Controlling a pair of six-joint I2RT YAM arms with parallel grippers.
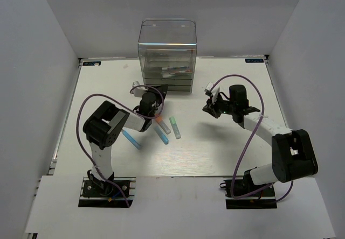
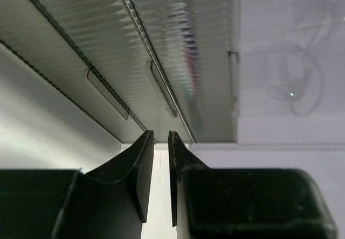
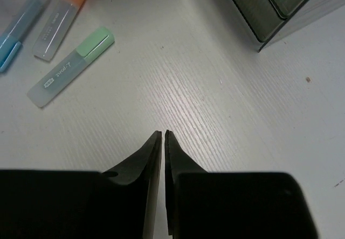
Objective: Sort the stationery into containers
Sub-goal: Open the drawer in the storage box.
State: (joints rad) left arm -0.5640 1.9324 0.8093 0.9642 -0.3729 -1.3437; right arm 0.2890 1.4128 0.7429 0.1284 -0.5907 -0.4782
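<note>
The clear cabinet of drawers (image 1: 167, 53) stands at the back centre, with thin pens (image 1: 171, 70) showing inside one drawer. On the table lie two light-blue markers (image 1: 131, 139) (image 1: 163, 136), an orange marker (image 1: 161, 124) and a mint-green marker (image 1: 175, 127). My left gripper (image 1: 160, 91) is just in front of the cabinet's lower drawers (image 2: 135, 83), its jaws nearly together and empty (image 2: 160, 134). My right gripper (image 1: 208, 108) hovers over bare table right of the markers, shut and empty (image 3: 163, 132). The mint-green (image 3: 70, 67), orange (image 3: 59, 21) and a light-blue marker (image 3: 19, 29) lie to its left.
White walls enclose the table on three sides. The cabinet's corner (image 3: 275, 7) shows in the right wrist view's upper right. Purple cables loop above both arms (image 1: 86, 107) (image 1: 253, 136).
</note>
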